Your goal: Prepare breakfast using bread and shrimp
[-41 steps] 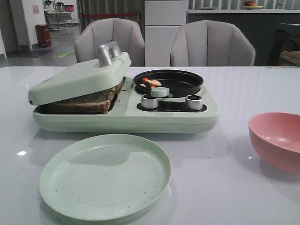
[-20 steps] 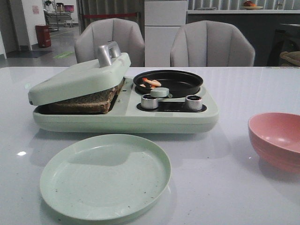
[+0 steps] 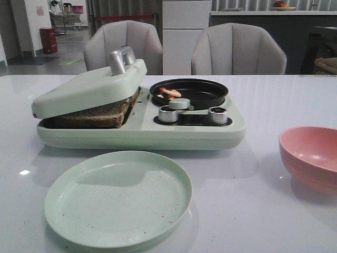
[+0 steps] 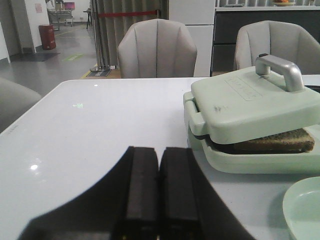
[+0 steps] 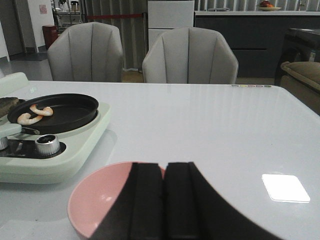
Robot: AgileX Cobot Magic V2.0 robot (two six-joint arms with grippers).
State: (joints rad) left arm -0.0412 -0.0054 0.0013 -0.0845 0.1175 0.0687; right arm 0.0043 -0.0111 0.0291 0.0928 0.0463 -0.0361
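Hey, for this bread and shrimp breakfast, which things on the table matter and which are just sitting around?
For the job: bread under the appliance lid; shrimp in the black pan; probably the green plate.

Just there: pink bowl, two chairs.

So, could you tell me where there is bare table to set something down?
Bare table lies between the green plate and the pink bowl, and to the right of the appliance, behind the bowl. Left of the appliance is bare too. It is tightest between the appliance's front and the plate.

Bread (image 3: 97,113) under lid; shrimp (image 3: 170,93) in pan.
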